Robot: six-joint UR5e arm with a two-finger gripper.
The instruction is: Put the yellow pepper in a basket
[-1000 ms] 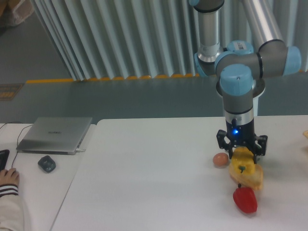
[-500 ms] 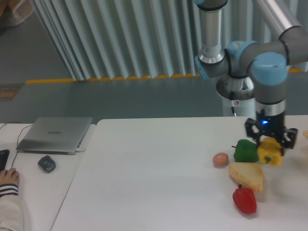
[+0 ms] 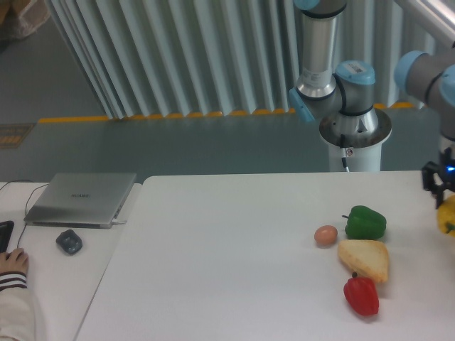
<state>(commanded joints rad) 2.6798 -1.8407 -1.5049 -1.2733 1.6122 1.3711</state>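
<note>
At the far right edge of the wide white desk (image 3: 227, 270), your blue-and-grey robot arm (image 3: 434, 71) has swung away from the food pile. A second ago its black two-finger gripper (image 3: 448, 207) hung over the pale yellow-tan wedge (image 3: 365, 260); now it is almost out of view. It took the small shiny bright-yellow pepper (image 3: 448, 217) along, so you can now see the green pepper (image 3: 365, 222) that was hidden. You have the pepper lifted and on its way. No basket shows. The gripper looks pinched on the yellow pepper. Only its rounded left part shows, cut by the edge.
</note>
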